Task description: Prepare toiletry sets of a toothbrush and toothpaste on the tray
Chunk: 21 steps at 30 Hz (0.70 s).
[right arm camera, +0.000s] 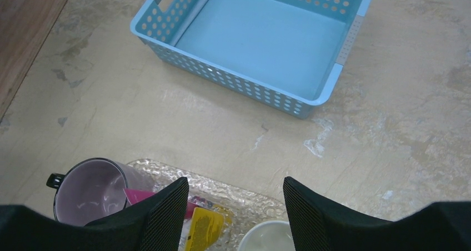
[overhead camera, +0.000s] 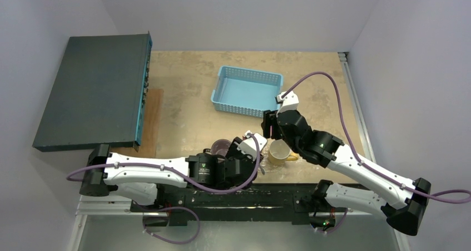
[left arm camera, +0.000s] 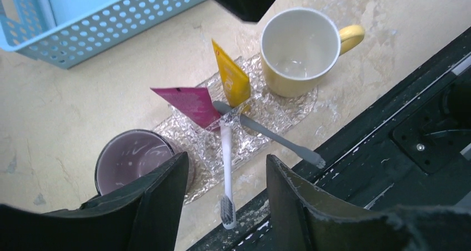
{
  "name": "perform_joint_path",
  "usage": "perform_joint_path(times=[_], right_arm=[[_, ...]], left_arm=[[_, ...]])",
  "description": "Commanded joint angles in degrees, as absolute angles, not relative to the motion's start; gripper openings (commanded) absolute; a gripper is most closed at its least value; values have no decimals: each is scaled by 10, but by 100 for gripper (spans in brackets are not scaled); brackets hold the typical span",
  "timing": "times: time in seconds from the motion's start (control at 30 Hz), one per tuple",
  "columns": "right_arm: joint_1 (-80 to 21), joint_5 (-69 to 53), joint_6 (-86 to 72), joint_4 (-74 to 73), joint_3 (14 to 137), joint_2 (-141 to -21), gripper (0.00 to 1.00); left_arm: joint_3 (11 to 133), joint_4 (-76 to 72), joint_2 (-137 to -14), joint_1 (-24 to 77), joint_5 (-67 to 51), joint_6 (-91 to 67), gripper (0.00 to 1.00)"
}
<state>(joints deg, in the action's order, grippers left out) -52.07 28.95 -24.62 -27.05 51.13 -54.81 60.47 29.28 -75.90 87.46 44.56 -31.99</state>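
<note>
In the left wrist view the clear crinkled tray (left arm camera: 277, 109) lies between a purple mug (left arm camera: 133, 159) and a yellow mug (left arm camera: 300, 48). A magenta tube (left arm camera: 186, 104) and a yellow tube (left arm camera: 233, 79) lean together at its middle. A white toothbrush (left arm camera: 226, 162) and a greyer toothbrush (left arm camera: 272, 137) rest with their handles on the tray and their heads past its near edge. My left gripper (left arm camera: 226, 176) is open and empty above the white toothbrush. My right gripper (right arm camera: 236, 187) is open and empty above the tray (right arm camera: 233, 198), with the magenta tube (right arm camera: 136, 196) and the yellow tube (right arm camera: 203, 229) below it.
A light-blue basket (overhead camera: 247, 90) stands empty behind the tray. A dark flat panel (overhead camera: 94, 90) and a wooden board (overhead camera: 151, 123) lie at the left. A black rail (left arm camera: 389, 129) runs along the near table edge. Both grippers (overhead camera: 244, 148) (overhead camera: 270, 126) hover close together over the mugs.
</note>
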Motion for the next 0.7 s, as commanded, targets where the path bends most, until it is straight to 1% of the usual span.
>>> perform_joint_path(times=[0.0,0.1,0.33,0.47,0.53,0.67], right_arm=[[-520,287,-234,-262,544,-557,66],[-520,289,-225,-262,557,-563,66],[-514,305,-196,-248,581,-576,68],[-463,267,-177,-231,592,-586,69],[-426,236,-171,-222,597,-590,68],[-387,226,-174,-222,616,-594,69]], left_arm=[[667,325,-749,876,454,-276,55],[695,346,-743,869,454,-257,59],[737,391,-715,818,427,-220,64],[747,414,-692,755,376,-216,64],[746,415,-675,730,366,-208,65],[756,427,-648,682,352,-192,66]])
